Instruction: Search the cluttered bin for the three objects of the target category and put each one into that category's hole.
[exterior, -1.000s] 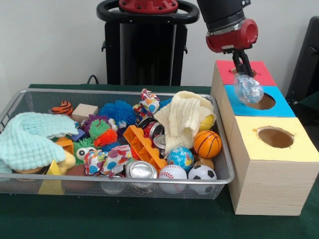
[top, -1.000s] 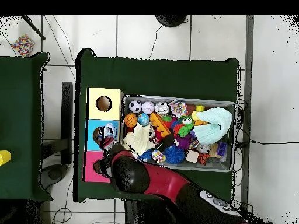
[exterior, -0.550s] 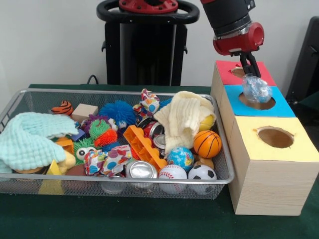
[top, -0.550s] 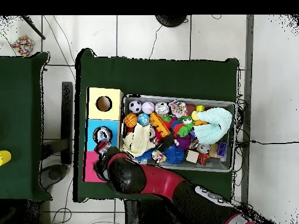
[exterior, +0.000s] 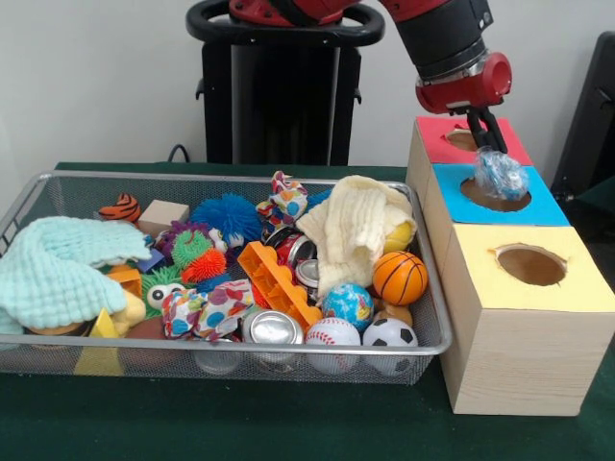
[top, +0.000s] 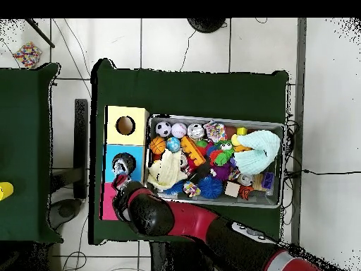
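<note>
Three holes: a wooden sorting box (exterior: 500,336) stands on the green bench (exterior: 288,423), just beside the wire bin (exterior: 38,192); its top runs red (exterior: 437,134), blue (exterior: 548,206) and yellow (exterior: 577,288), each panel with one round hole.
Tool: the tool (exterior: 492,144) hangs on the red and black arm (exterior: 452,48) over the seam between the red and blue panels, its two dark fingers (exterior: 478,126) pointing down and clenched on a crumpled clear-and-blue wrapper (exterior: 500,176).
Task's thing: the wrapper hangs from the fingertips, directly below the tool, at the mouth of the blue hole (exterior: 495,197); whether it touches the rim cannot be told.
Overhead: the wrapper (top: 123,166) shows as a pale ball inside the blue hole's outline, with the arm's head (top: 144,212) just beside it over the red end.
Bin: crowded with a mint knitted cloth (exterior: 58,264), a cream knitted cloth (exterior: 356,230), a blue spiky ball (exterior: 226,216), an orange plastic block (exterior: 274,279), a small basketball (exterior: 400,277), a globe ball (exterior: 347,304), a baseball (exterior: 332,336), a soccer ball (exterior: 389,336) and a can (exterior: 272,328).
Yellow hole: its opening (exterior: 530,264) lies well apart from the tool.
</note>
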Controlling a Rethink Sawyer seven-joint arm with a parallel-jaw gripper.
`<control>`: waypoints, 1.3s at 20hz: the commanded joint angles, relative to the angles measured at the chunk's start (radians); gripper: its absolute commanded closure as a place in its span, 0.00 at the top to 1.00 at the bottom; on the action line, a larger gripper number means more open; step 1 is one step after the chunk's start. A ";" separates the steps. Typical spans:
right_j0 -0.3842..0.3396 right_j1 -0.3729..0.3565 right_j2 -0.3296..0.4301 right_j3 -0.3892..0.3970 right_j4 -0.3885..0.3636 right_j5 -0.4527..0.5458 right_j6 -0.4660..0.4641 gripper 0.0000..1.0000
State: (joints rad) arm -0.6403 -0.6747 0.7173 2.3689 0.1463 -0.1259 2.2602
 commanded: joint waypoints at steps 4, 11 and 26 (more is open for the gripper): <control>0.024 0.002 -0.031 -0.111 -0.006 -0.047 0.139 0.00; 0.039 -0.023 -0.048 -0.105 0.010 -0.041 0.150 0.00; 0.150 -0.100 -0.178 -0.118 0.051 -0.027 0.158 1.00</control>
State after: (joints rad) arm -0.5103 -0.7628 0.6267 2.3633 0.1459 -0.1297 2.2602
